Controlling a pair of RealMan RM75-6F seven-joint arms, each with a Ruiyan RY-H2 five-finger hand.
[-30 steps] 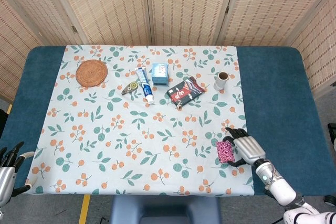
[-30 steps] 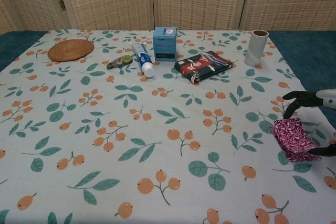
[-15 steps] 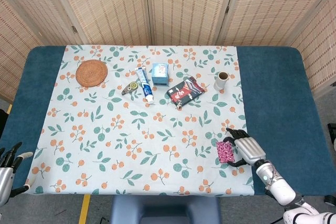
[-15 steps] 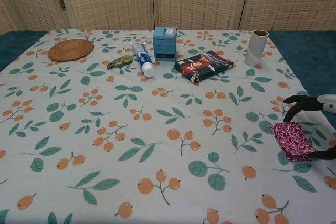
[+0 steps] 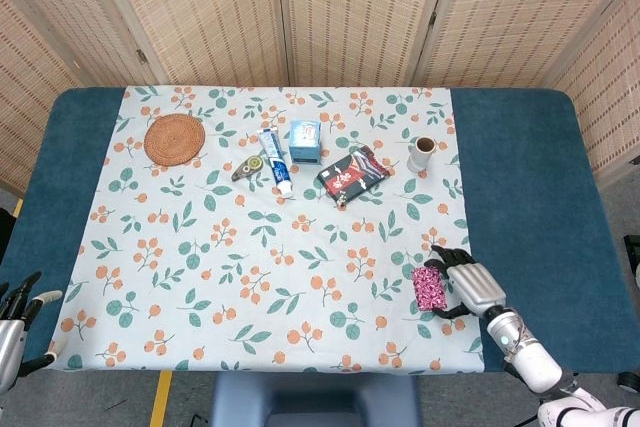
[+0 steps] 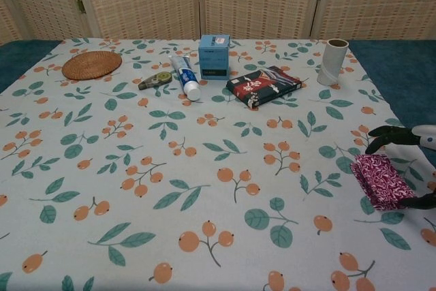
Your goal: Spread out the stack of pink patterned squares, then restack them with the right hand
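Barely shifting, the right hand [image 5: 470,287] is easing slightly toward the desk's near edge, leaving the stack of pink patterned squares [image 6: 380,180] in place. Its dark fingers [image 6: 390,135] are bracketing the stack, one above, one below, holding it against the floral cloth [image 5: 280,247]. Thin and light, probably soft fabric or paper, the squares should fan out easily; pinching their edges looks safest

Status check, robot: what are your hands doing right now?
Right hand around pink squares stack, fingers either side. Left hand open, idle at near-left table edge. Nothing blocking the stack.
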